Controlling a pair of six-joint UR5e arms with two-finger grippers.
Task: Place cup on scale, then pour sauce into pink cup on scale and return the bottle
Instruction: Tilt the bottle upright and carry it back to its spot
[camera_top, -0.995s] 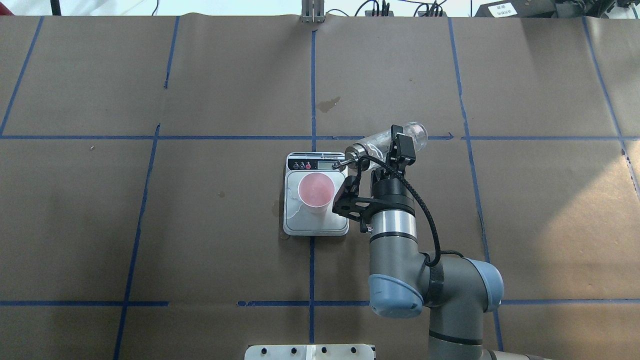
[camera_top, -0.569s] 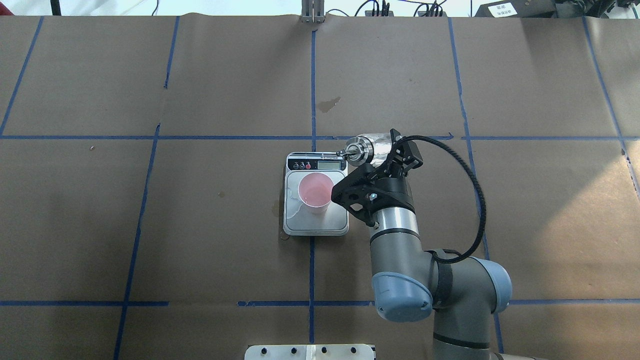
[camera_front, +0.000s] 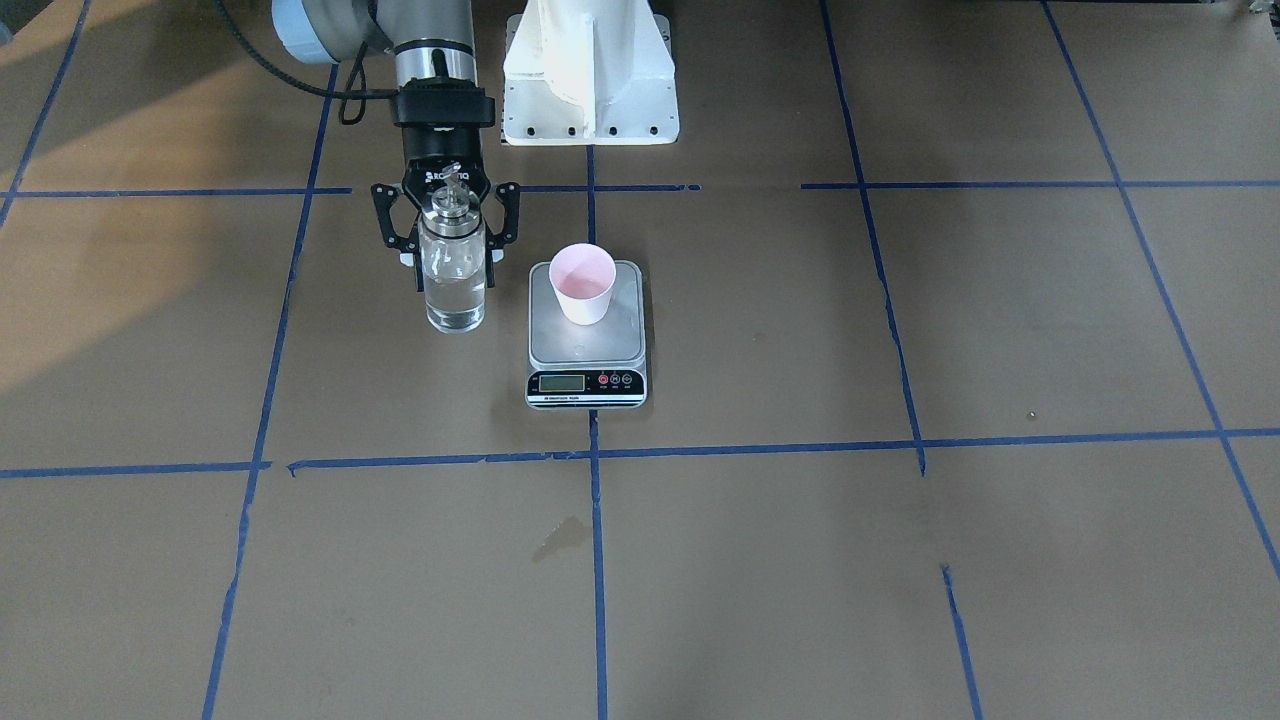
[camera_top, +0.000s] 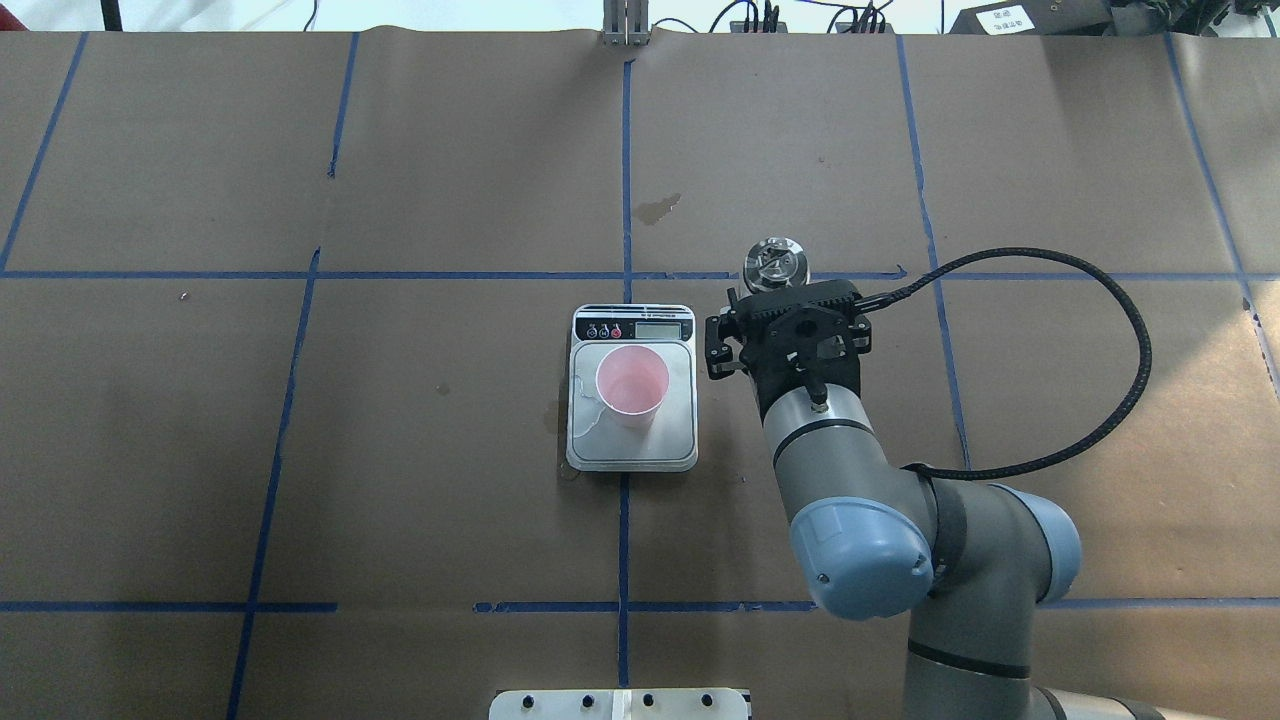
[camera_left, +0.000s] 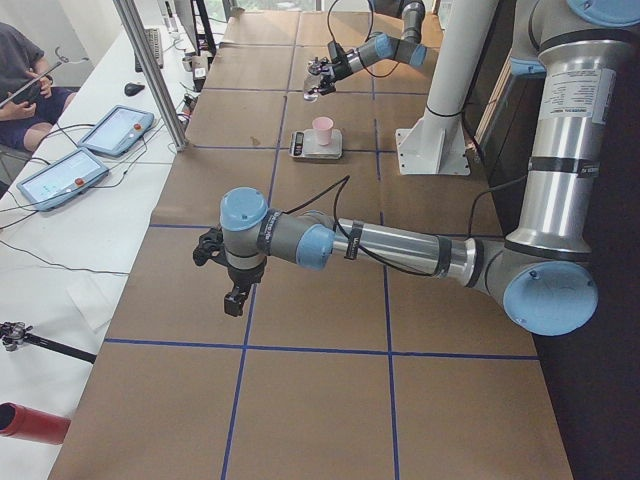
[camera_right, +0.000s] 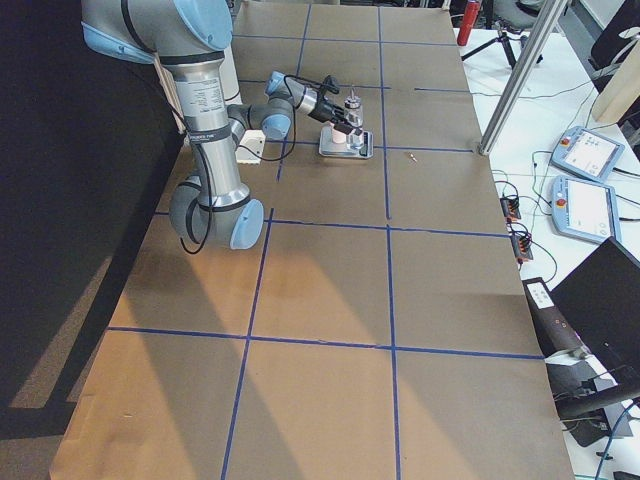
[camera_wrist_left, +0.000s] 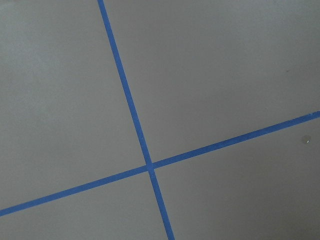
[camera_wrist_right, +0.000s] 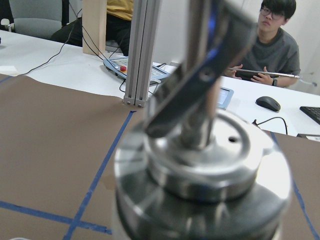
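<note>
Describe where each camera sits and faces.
Front-facing: across the table, facing the robot, looking down; right gripper holding the clear glass bottle with metal spout.
Overhead: behind the robot, looking forward and down; right arm.
Exterior left: table end; near left arm, left gripper.
Exterior right: opposite end; near right arm.
Left wrist: down at blue tape; no body.
Right wrist: over the bottle's top toward a seated operator.
Front-facing and overhead share the pale pink cup on the silver scale.

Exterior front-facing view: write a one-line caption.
Right gripper holds upright clear glass bottle beside pale pink cup on steel scale.
</note>
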